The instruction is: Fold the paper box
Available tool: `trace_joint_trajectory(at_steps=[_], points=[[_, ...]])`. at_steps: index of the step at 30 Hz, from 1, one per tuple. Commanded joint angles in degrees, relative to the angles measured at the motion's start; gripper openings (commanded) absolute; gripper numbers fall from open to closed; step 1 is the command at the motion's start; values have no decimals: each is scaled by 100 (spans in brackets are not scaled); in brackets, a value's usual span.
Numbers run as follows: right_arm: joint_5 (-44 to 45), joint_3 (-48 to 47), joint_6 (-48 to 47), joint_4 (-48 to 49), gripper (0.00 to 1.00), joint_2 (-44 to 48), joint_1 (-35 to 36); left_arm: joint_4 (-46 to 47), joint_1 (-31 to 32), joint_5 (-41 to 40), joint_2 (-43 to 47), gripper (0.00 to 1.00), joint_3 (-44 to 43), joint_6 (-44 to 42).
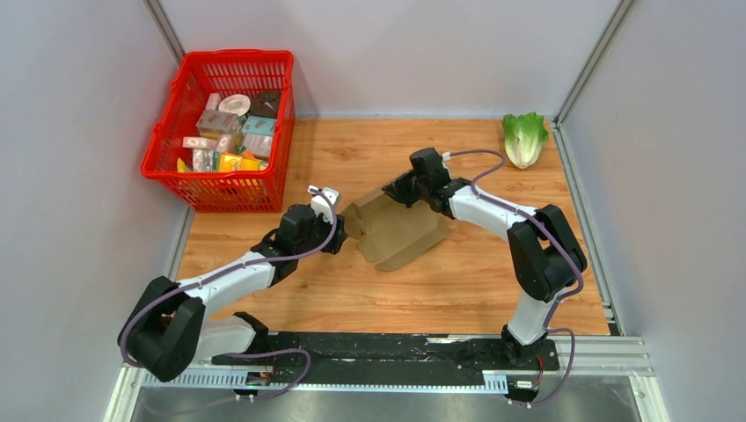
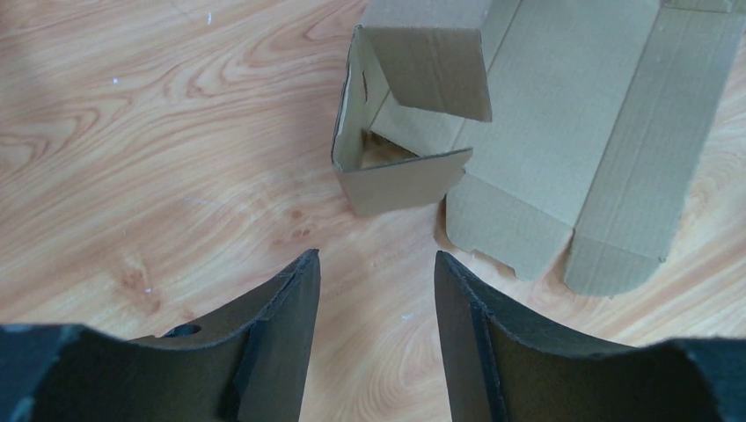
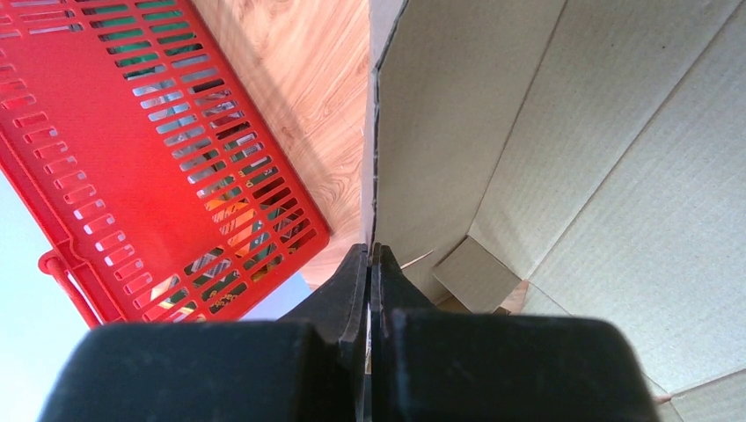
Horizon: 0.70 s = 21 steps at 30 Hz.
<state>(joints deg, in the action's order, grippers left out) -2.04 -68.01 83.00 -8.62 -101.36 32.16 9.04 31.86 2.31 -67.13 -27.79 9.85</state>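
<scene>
The paper box (image 1: 396,229) is plain brown cardboard, partly folded, lying mid-table with its left end raised into walls. In the left wrist view the box (image 2: 545,132) shows a folded corner and flat flaps. My left gripper (image 1: 339,236) is open and empty (image 2: 376,264), just short of the box's left end. My right gripper (image 1: 400,189) is shut on the box's far wall; in the right wrist view its fingertips (image 3: 370,255) pinch the thin cardboard edge (image 3: 374,158), holding that wall upright.
A red basket (image 1: 222,132) of small printed packages stands at the back left, and shows in the right wrist view (image 3: 158,149). A green lettuce (image 1: 525,136) lies at the back right. Grey walls enclose the table.
</scene>
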Motion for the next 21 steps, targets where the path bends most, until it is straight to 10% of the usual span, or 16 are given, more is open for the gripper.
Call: trace_joint_trajectory(at_steps=[1,21], points=[[11,156,-56,106,0,64,-8,1019,22,129,-414,59,-165,-386],[-129,428,225,300,0,161,1,1803,356,-9,-1504,31,-701,-98]])
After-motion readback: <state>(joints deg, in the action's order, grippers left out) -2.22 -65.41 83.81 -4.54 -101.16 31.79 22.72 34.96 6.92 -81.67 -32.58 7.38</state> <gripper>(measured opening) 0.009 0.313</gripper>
